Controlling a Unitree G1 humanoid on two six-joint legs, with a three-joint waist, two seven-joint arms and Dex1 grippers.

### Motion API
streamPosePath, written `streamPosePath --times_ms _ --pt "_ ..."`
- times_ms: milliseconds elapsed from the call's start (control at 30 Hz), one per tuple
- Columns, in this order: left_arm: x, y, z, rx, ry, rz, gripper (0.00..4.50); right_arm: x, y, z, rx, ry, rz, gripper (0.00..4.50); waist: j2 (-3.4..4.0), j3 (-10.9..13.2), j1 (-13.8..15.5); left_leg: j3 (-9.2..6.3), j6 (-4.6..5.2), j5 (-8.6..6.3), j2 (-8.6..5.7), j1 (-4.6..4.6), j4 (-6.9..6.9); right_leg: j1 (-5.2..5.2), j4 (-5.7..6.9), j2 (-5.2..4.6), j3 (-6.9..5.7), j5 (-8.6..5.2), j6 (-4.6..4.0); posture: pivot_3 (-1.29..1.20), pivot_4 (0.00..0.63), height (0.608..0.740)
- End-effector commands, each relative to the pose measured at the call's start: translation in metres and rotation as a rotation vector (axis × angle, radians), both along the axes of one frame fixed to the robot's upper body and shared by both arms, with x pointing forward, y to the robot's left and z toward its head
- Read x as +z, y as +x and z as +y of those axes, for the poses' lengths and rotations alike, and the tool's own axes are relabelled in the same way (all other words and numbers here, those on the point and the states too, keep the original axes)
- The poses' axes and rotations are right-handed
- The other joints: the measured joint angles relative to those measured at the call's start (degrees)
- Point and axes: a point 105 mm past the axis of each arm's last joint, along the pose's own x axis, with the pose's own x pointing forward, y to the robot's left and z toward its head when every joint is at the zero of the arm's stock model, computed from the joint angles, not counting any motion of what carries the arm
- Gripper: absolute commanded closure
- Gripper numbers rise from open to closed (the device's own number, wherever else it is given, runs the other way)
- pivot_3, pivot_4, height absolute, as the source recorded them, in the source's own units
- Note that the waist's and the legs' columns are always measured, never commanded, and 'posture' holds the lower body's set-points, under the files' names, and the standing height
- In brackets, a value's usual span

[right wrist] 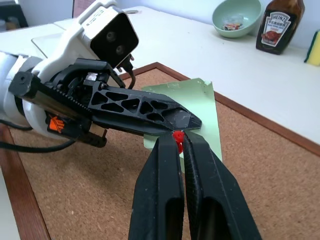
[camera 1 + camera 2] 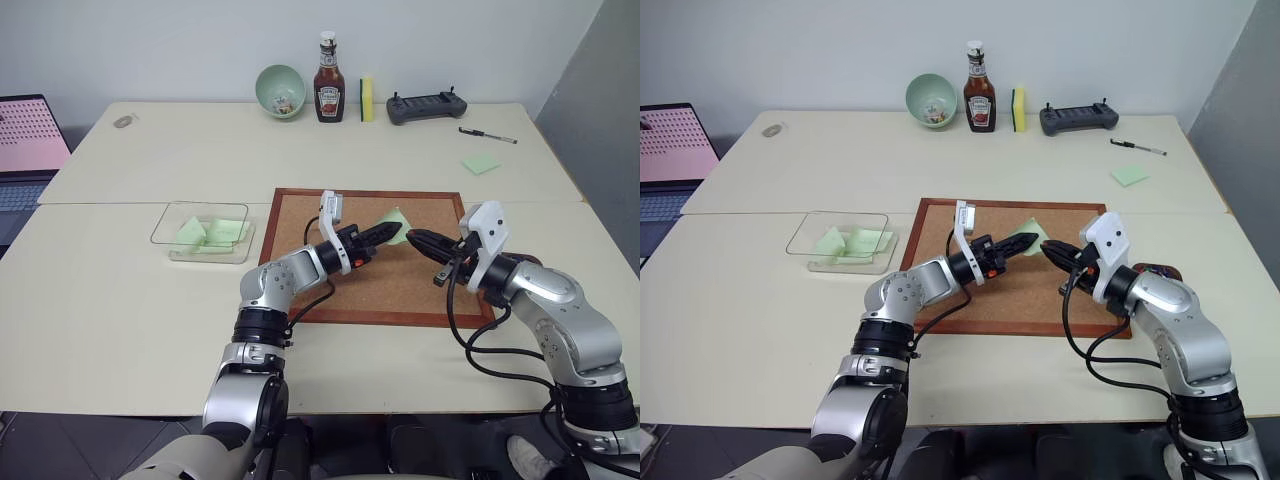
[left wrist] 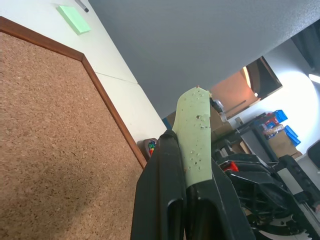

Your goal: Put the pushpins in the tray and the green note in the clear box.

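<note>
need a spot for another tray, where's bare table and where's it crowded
Bare: the table in front of the clear box, and between the box and the green bowl. Crowded: over the corkboard, where both grippers meet at the green note.

Office: laptop [image 2: 25, 150], pale desks [image 2: 120, 300].

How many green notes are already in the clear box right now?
2 notes lie side by side in the clear box; more could be hidden beneath them. Another green note is pinched in the left gripper.
</note>
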Motion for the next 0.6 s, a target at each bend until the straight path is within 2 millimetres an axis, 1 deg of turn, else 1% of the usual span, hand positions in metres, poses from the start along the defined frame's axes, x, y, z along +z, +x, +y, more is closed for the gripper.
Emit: streamPosePath --times_ms 33,133,600 --pt "0.007 0.001 0.003 0.009 -0.022 -0.027 4.49 0.022 0.003 -0.008 -0.035 0.053 -0.053 4.5 0.0 0.0 0.0 0.0 0.0 0.0 0.0 0.0 0.0 0.0 0.0 0.0 0.0 0.0 0.0 0.0 0.15 0.74" --pt "0.005 0.0 0.002 0.008 -0.017 -0.027 4.49 0.027 0.005 -0.011 -0.063 0.107 -0.043 4.5 0.0 0.0 -0.03 0.0 0.0 0.0 0.01 0.0 0.0 0.0 0.0 0.0 0.0 0.0 0.0 0.0 0.15 0.74" --pt "0.004 0.0 -0.002 0.006 -0.013 -0.025 4.49 0.036 0.005 -0.021 -0.122 0.192 -0.028 4.5 0.0 0.0 0.02 0.0 0.0 0.0 0.0 -0.04 -0.01 -0.03 0.0 0.0 0.0 0.0 0.0 0.0 0.15 0.74"
